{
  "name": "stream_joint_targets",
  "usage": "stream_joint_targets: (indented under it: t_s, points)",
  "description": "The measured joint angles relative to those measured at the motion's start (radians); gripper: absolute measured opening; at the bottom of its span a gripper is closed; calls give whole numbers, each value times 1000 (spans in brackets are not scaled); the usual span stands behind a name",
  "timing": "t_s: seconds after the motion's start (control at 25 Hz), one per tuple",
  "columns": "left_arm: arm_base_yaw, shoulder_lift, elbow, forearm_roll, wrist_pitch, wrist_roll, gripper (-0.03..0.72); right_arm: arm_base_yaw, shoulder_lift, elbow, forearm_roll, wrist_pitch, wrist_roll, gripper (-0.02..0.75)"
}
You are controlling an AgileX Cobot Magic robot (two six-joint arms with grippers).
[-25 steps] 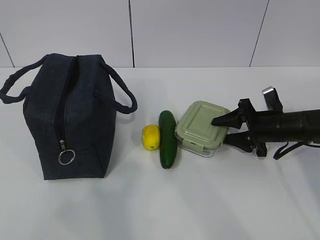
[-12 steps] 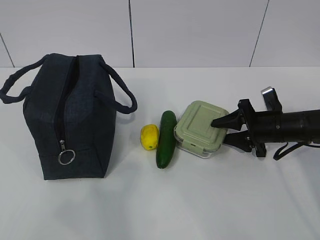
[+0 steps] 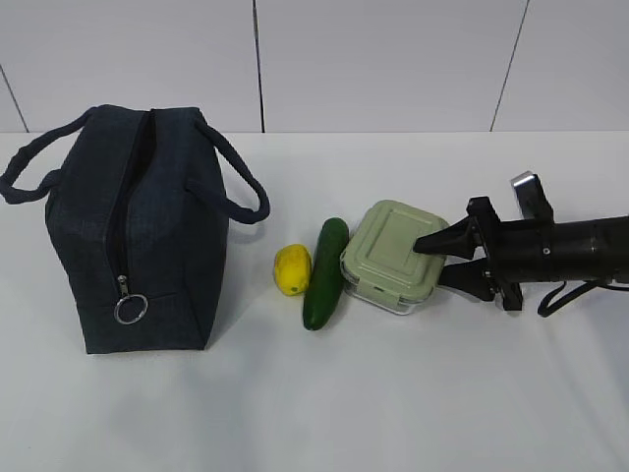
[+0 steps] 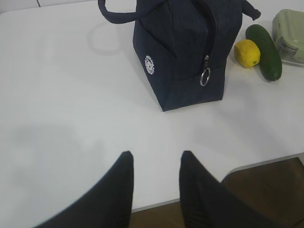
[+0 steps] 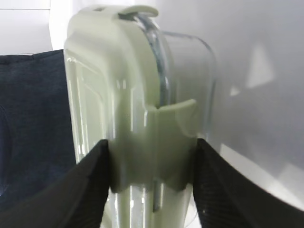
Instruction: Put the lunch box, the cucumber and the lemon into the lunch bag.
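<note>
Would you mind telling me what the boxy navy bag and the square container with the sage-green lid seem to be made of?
The boxy navy bag looks like matte woven fabric: soft creases, limp loop handles, a shiny metal ring pull. The square container has a clear glossy base, glass or hard plastic, which I cannot tell; the right wrist view shows see-through walls. Its sage-green lid looks like smooth, moulded plastic with a clip.

The right pincer [image 3: 439, 260] reaches in level from the right, its fingers clamped on the lunch box [image 3: 393, 254], while the left pincer [image 4: 156, 164] hovers parted, well short of the lunch box.
</note>
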Motion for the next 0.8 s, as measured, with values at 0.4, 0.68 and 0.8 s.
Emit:
stream_joint_targets:
  t_s: [0.4,0.68,0.8]
  points:
    - [0,0,0,0,0,0,239,0,0,0,-4,6,0,384]
    - [0,0,0,0,0,0,239,0,0,0,-8,10,0,382]
    - [0,0,0,0,0,0,239,0,0,0,-10,13,0,382]
